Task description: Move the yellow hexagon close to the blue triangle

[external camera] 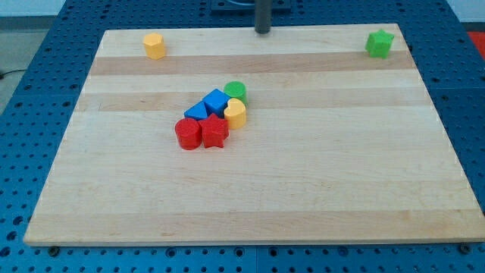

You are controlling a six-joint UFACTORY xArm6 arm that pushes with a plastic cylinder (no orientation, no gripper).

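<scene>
The yellow hexagon (pixel 154 45) sits near the top left corner of the wooden board (pixel 303 189). The blue triangle (pixel 196 111) lies in a cluster near the board's middle, well below and to the right of the hexagon. My tip (pixel 263 31) is at the top edge of the board, right of the hexagon by a wide gap and above the cluster, touching no block.
The cluster also holds a blue cube (pixel 216 101), a green cylinder (pixel 236 91), a yellow heart (pixel 236 113), a red cylinder (pixel 187 133) and a red star (pixel 214 132). A green star (pixel 380 43) sits at the top right corner.
</scene>
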